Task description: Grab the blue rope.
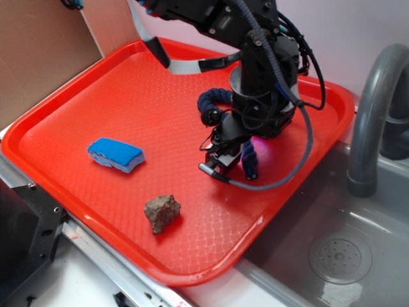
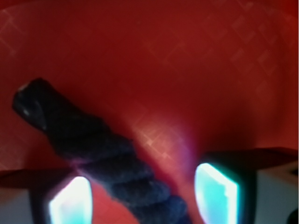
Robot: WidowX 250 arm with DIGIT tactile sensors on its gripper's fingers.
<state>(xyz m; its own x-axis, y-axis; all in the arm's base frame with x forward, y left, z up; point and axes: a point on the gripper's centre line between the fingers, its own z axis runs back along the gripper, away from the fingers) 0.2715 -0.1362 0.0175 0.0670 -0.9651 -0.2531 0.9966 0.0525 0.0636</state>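
Reaching steeply down over the tray (image 1: 77, 121), the gripper (image 1: 231, 157) stands low with fingers spread. Rope (image 2: 93, 154) runs between them, nearer the left finger (image 2: 70, 200).

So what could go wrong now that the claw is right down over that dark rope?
The blue rope runs slantwise between the gripper fingers, nearer one pad, so closing might pinch it off-centre and let it slip. The rope also bends, so its free end could sag or drag across the red tray when lifted.
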